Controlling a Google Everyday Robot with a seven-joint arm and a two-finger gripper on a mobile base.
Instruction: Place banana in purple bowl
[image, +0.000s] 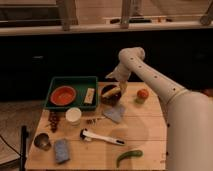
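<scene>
Wooden table (145, 131), white robot arm (152, 77) reaching in from the right side. Gripper (116, 80) hangs just above the far rim of the purple bowl (104, 98); whether it is spread or closed cannot be told. Banana (111, 91) lies inside the purple bowl, directly below the gripper and apart from it as far as can be seen. Green tray (72, 80) sits left of the gripper, holding an orange bowl (63, 95) and a small pale packet (90, 95) (the packet on the tray side nearest the purple bowl). Blue-grey cloth (116, 114) lies below the gripper, just in front of the purple bowl. White-handled brush (102, 137) lies farther toward the near edge. White cup (73, 116) stands below and left of the gripper, in front of the tray. Blue sponge (62, 150) and metal cup (42, 141) are at the near left corner, well apart from the gripper. Green vegetable (129, 156) lies at the near edge. Orange fruit (143, 94) sits to the right of the gripper, near the purple bowl. Dark grapes (53, 121) lie left of the white cup.
</scene>
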